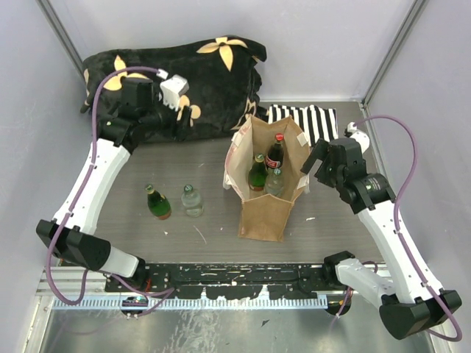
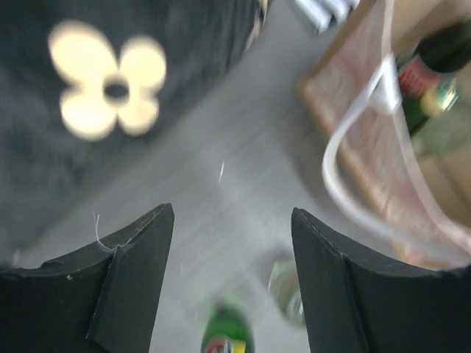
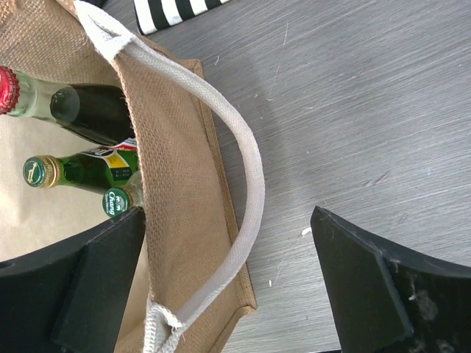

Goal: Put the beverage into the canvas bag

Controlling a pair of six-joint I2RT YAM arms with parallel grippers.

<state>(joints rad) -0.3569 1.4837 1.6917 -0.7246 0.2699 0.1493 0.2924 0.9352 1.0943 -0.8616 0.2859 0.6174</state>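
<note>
The tan canvas bag (image 1: 263, 209) with cream handles stands upright mid-table. It holds a red-capped cola bottle (image 1: 277, 151), a green bottle (image 1: 257, 173) and a clear bottle (image 1: 274, 181). A green bottle (image 1: 157, 203) and a clear bottle (image 1: 192, 201) stand on the table left of it. My left gripper (image 1: 185, 122) is open and empty, raised near the floral blanket; its wrist view shows both loose bottles (image 2: 227, 332) (image 2: 287, 290) below. My right gripper (image 1: 310, 169) is open at the bag's right rim, with the bag wall (image 3: 180, 184) and handle (image 3: 246, 184) between its jaws.
A black blanket with yellow flowers (image 1: 176, 70) lies bunched at the back left. A black-and-white striped cloth (image 1: 305, 121) lies behind the bag. Side walls close in the table, and a metal rail (image 1: 235, 298) runs along the near edge.
</note>
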